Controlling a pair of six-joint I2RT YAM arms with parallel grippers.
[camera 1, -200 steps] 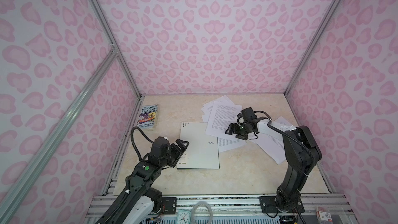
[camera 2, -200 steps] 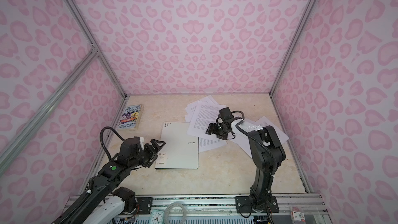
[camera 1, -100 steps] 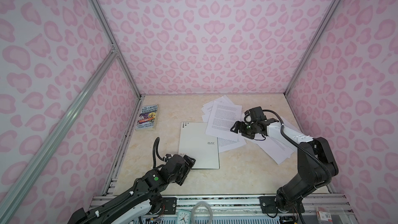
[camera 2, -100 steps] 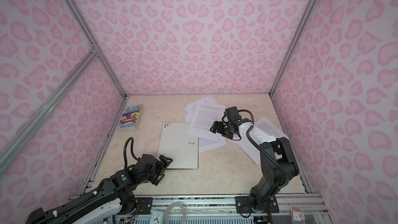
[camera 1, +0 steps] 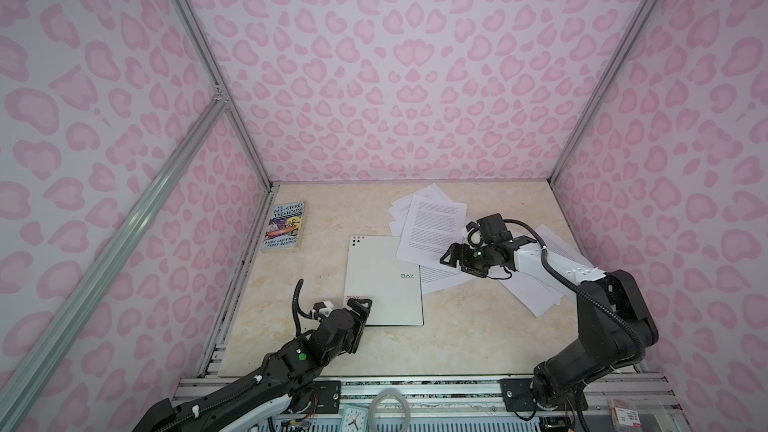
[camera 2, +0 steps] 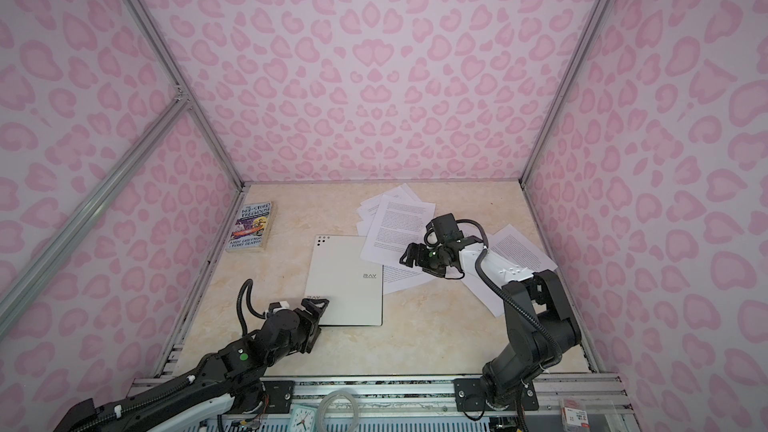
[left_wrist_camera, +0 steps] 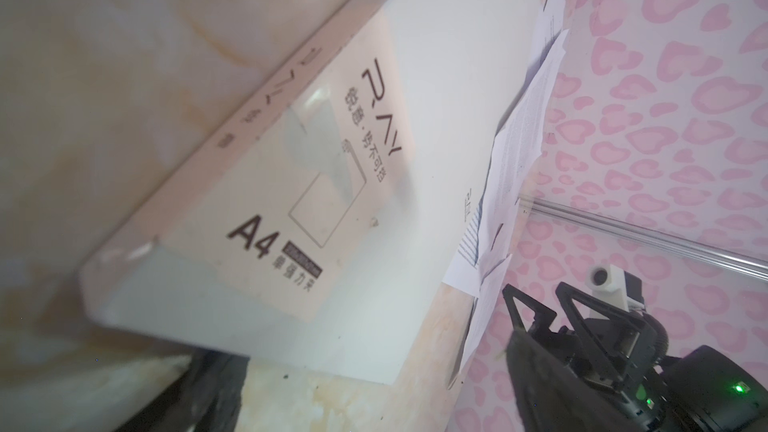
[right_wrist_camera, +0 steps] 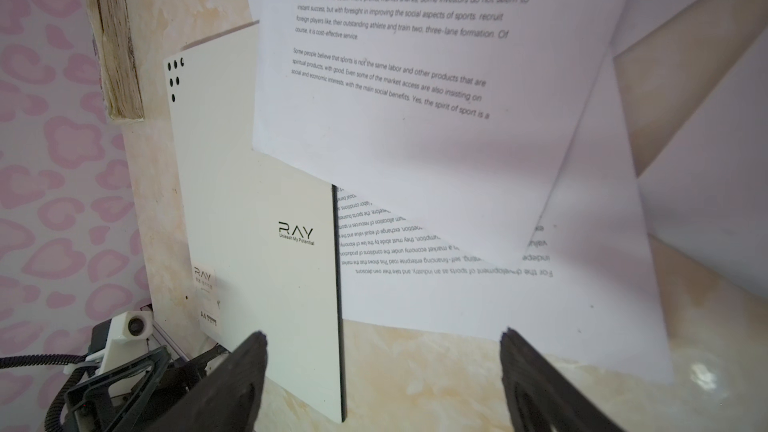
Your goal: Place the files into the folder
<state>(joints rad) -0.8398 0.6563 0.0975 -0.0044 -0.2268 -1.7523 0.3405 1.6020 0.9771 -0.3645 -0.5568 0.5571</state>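
Pink-walled booth, marbled desk (camera 1: pixel 457 338): the folder (camera 1: pixel 384 280) lies shut, long axis running near to far. Your left jaws, spread wide, sit at its near-left corner, closest to it. Your right jaws, also apart and empty, hover over the files (camera 1: pixel 432 226), fanned just right of the folder, overlapping its far-right corner.

The folder (camera 1: pixel 384 280), light grey-white with a RAY logo, lies closed and flat on the tabletop (camera 1: pixel 457 326). The files (camera 1: pixel 432 226), white sheets printed with black text, lie fanned just right of it, one overlapping its far right edge.
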